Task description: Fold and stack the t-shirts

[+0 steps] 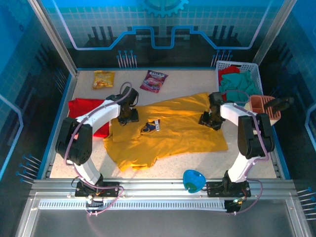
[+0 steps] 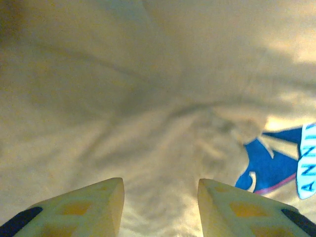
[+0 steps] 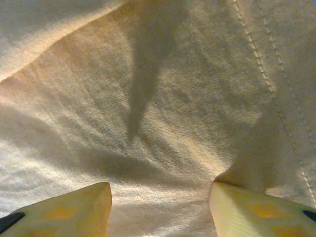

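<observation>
Early days: the mustard-yellow cloth t-shirt [image 1: 173, 131] lies rumpled and unfolded in the middle of the counter [image 1: 247, 158], left pincer [image 1: 129, 117] and right pincer [image 1: 210, 120] both half-open on it gripping nothing, plain red cloth t-shirt [image 1: 85, 109] off to its left, nothing stacked yet.

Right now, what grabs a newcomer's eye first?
The mustard-yellow t-shirt spread across mid-table, with the left claw and right claw low over its left and right sides, jaws apart. Then the red t-shirt at the left edge and the white basket of clothes far right.
</observation>
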